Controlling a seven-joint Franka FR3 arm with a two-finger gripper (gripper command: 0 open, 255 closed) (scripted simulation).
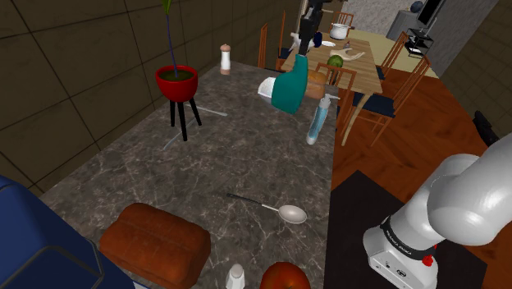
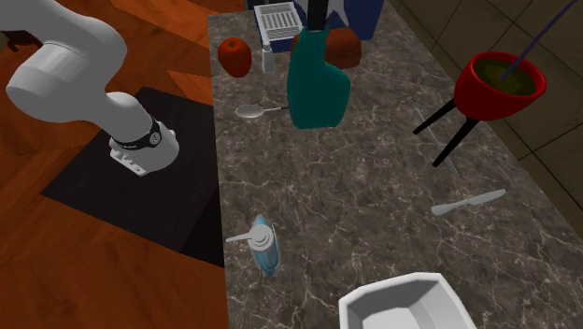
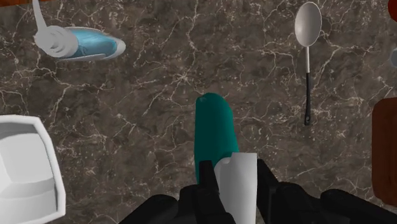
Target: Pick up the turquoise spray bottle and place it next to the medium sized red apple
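Clamped in the jaws by its white trigger head, hanging below them clear of the dark marbled bench (image 1: 246, 156): turquoise spray bottle (image 1: 291, 86), upper middle of the shoulder view. At that frame's bottom edge, well apart from the bottle: red apple (image 1: 285, 277). Between them on the bench: spoon (image 1: 291, 214).

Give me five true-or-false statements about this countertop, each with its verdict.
1. The gripper is shut on the teal spray bottle. True.
2. The pale blue spray bottle stands upright. True.
3. The spoon lies on the marbled counter. True.
4. The plant pot is blue. False: it is red.
5. The teal spray bottle touches the red apple. False: they are apart.
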